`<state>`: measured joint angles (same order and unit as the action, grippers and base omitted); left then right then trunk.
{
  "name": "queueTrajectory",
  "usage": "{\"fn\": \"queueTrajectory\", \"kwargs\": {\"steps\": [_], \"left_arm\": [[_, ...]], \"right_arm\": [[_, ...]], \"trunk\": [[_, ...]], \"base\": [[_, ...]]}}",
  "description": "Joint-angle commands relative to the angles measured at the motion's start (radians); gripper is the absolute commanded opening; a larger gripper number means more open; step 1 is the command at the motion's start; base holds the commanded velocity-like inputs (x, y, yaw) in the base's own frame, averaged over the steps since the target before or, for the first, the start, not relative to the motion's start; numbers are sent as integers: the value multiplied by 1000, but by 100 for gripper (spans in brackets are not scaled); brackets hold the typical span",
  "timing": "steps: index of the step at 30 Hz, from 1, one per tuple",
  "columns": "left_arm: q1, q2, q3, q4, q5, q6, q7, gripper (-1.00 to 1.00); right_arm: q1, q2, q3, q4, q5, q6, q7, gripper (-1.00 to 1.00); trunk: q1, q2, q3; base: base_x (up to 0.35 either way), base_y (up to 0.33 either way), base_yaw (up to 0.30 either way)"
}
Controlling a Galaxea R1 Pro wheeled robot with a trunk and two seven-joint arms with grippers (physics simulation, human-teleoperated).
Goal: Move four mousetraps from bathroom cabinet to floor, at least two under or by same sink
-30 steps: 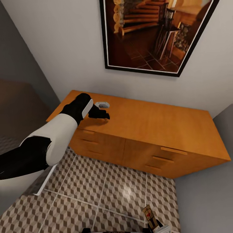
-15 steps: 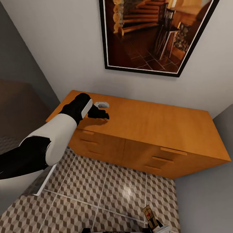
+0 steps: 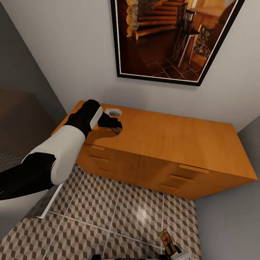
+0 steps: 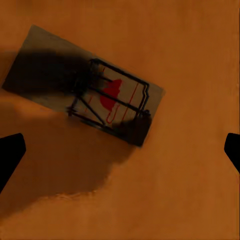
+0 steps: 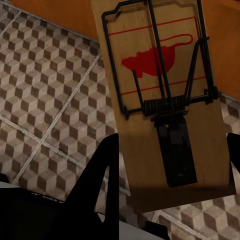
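- Two traps in play: your left gripper (image 3: 116, 127) hovers, jaws spread wide, over the mousetrap on the cabinet (image 4: 85, 87), which lies flat and ungripped on the cabinet (image 3: 162, 144) top, near its left end.
- Step looks like release after placing; next, lift away, leave the board.
- Left wrist view shows that board between the fingertips (image 4: 9, 155); head view hides it under the claw.
- Your right gripper (image 5: 172, 160), low at right, pinches the held mousetrap (image 5: 160, 85) above the bathroom floor (image 3: 119, 216).
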<state>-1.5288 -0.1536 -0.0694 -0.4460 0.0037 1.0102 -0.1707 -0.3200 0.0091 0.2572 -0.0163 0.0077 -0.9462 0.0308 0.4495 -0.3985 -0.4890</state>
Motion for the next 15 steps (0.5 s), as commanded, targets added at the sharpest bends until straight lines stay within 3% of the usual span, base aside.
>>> {"fn": "queueTrajectory", "kwargs": {"steps": [1, 6, 15], "left_arm": [[-1, 1, -5, -19, 0, 3, -2, 100], [-1, -1, -5, -65, 2, 5, -1, 100], [-1, 0, -4, -66, 2, 5, -1, 100]], "right_arm": [[-1, 0, -3, 1, -2, -3, 6, -100], [-1, 0, -3, 1, -2, -3, 6, -100], [-1, 0, -3, 1, -2, -3, 6, -100]], "trunk": [[1, -2, -1], [1, -2, -1], [1, -2, -1]], "base": [[0, 0, 0], [0, 0, 0], [0, 0, 0]]}}
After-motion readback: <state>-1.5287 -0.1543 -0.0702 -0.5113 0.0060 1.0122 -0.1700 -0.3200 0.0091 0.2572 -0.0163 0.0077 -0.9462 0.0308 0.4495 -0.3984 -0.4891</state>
